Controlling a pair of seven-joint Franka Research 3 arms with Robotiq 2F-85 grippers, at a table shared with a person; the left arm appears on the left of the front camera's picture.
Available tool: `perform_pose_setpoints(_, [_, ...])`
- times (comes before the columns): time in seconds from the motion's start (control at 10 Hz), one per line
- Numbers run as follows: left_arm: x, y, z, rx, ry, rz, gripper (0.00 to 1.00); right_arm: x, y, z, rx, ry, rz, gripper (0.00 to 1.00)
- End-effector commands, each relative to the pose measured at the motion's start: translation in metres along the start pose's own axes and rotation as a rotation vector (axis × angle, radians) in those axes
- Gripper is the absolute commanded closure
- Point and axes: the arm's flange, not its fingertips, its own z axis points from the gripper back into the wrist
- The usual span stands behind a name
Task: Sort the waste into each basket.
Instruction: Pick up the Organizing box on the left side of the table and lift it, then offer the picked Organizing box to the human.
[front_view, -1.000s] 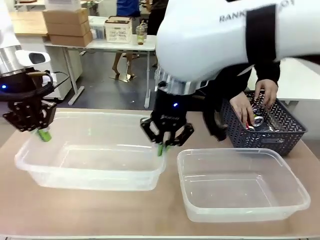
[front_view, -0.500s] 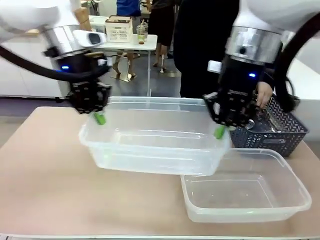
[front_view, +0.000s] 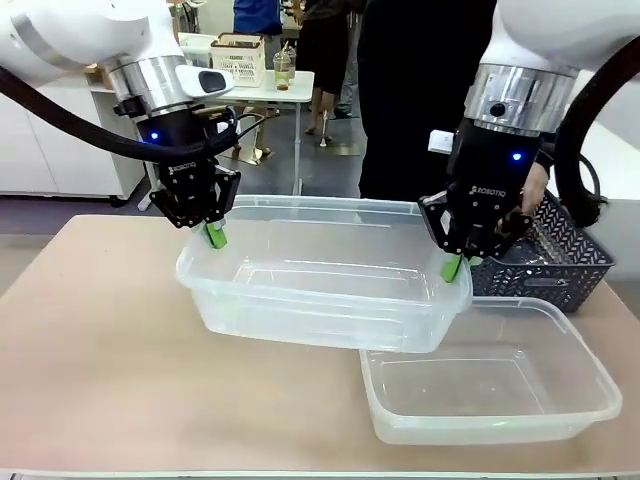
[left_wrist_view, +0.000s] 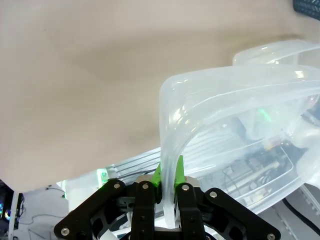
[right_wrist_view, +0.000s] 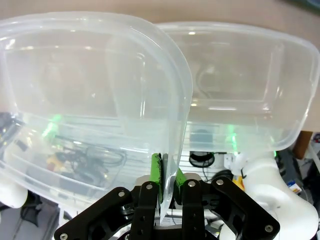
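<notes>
A large clear tub (front_view: 320, 290) hangs above the table, held level between both arms. My left gripper (front_view: 213, 236) is shut on its left rim, and my right gripper (front_view: 455, 268) is shut on its right rim. In the left wrist view my left gripper (left_wrist_view: 168, 176) pinches the thin wall of the tub (left_wrist_view: 240, 100). In the right wrist view my right gripper (right_wrist_view: 168, 179) clamps the tub's wall (right_wrist_view: 75, 75) the same way. A second clear tub (front_view: 490, 390) rests on the table at the front right, partly under the held one. Cans and bottles are partly hidden.
A dark grey slotted basket (front_view: 565, 265) stands at the far right, behind my right gripper. A person in black stands at the far side, one hand (front_view: 537, 188) near the basket. Bare table (front_view: 100, 350) lies to the left and front.
Both arms have lifted the large tub off the table's left side and carried it right; it now overlaps the second tub. In the last half second it moved only slightly.
</notes>
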Motion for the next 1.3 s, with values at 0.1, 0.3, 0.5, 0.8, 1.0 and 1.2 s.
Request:
perform_pose_setpoints(0.1, [-0.0070,0.0011,0.0032,-0.004,-0.012,-0.001,0.95,-0.0018,0.0034,0.0030,0.013,0.005,0.014,0.94])
perform_pose_setpoints(0.3, [-0.0070,0.0011,0.0032,-0.004,-0.012,-0.001,0.95,-0.0018,0.0034,0.0030,0.013,0.005,0.014,0.94])
perform_pose_setpoints(0.5, [-0.0070,0.0011,0.0032,-0.004,-0.012,-0.001,0.95,-0.0018,0.0034,0.0030,0.013,0.005,0.014,0.94])
perform_pose_setpoints(0.8, [-0.0070,0.0011,0.0032,-0.004,-0.012,-0.001,0.95,-0.0018,0.0034,0.0030,0.013,0.005,0.014,0.94])
perform_pose_setpoints(1.0, [-0.0070,0.0011,0.0032,-0.004,-0.012,-0.001,0.95,-0.0018,0.0034,0.0030,0.013,0.005,0.014,0.94])
perform_pose_setpoints(1.2, [-0.0070,0.0011,0.0032,-0.004,-0.012,-0.001,0.95,-0.0018,0.0034,0.0030,0.013,0.005,0.014,0.94])
